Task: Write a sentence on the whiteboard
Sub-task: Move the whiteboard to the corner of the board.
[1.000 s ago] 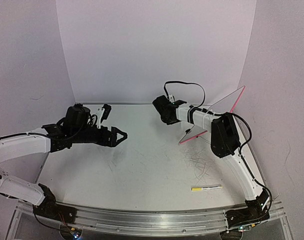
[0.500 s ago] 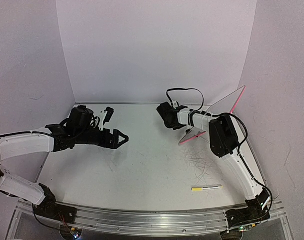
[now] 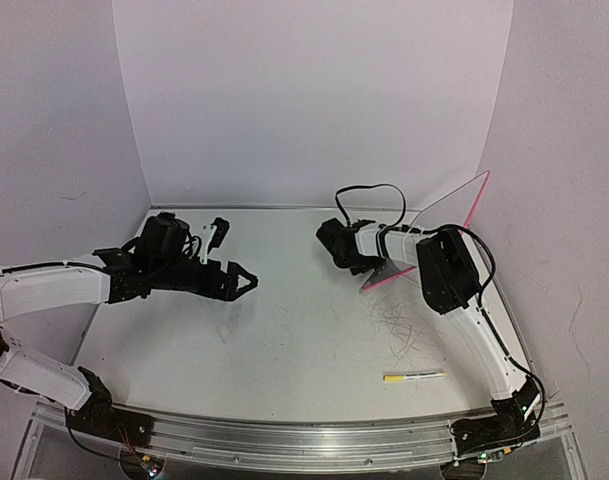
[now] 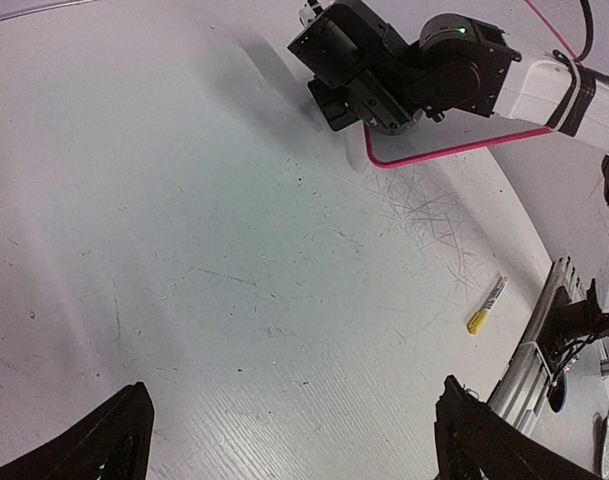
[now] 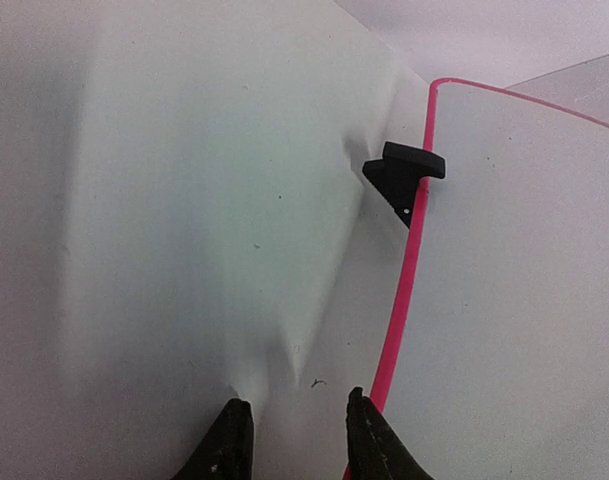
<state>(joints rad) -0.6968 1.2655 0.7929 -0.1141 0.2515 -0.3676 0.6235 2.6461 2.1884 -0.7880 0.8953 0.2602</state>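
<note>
My left hand hovers well to the left of the whiteboard, fingers spread wide and holding nothing. My right hand is at the board's left edge, fingers narrowed to a small empty gap, one finger just beside the rim. The board stands tilted, glossy white, thin pink rim, with a black leg on that edge.

Thing: glossy white rectangular whiteboard with rounded corners and a thin pink-red rim
Pose: tilted, its lower edge down at the tabletop, its upper corner raised towards the right wall
Place: far right of the table, near the back
Stand: small black stand leg on the rim, near a rounded corner
Face: plain white in the right wrist view
</note>
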